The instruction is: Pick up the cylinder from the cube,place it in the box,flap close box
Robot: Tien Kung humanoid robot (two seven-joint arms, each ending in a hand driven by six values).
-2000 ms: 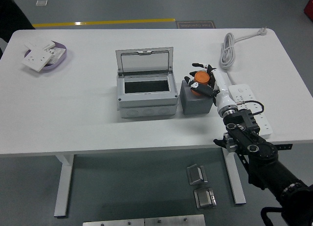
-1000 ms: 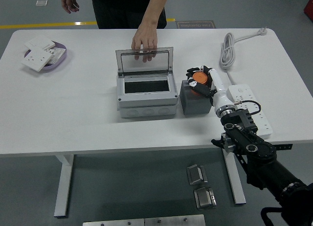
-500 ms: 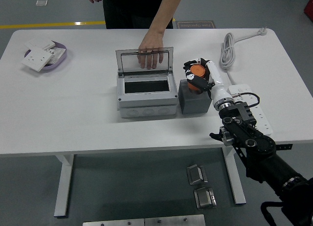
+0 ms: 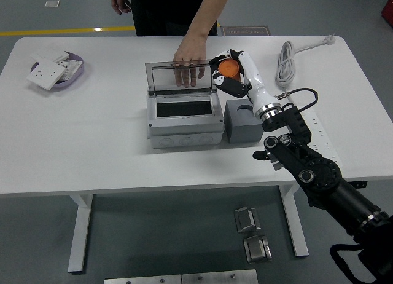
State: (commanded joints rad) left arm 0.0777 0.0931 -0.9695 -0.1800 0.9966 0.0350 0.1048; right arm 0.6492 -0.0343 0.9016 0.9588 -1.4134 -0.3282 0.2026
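On the white counter [image 4: 92,149], the grey cube [image 4: 242,121] stands bare. Above it, our right hand [image 4: 228,75] grips the orange cylinder [image 4: 229,67]. We should carry it left over the open grey box [image 4: 184,119], clearing the person's hand [image 4: 189,59] holding the flap.

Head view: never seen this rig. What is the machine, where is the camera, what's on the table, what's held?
One camera, mounted high on the robot, looks down over a white table. The black arm coming in from the lower right is the robot's own; its right hand grips an orange cylinder, raised above the grey cube and close to the grey box. The box lid stands open, and a person's hand across the table rests on its top edge. The left arm is out of view. Also on the table: a dish of white sockets, a coiled white cable and a power strip.
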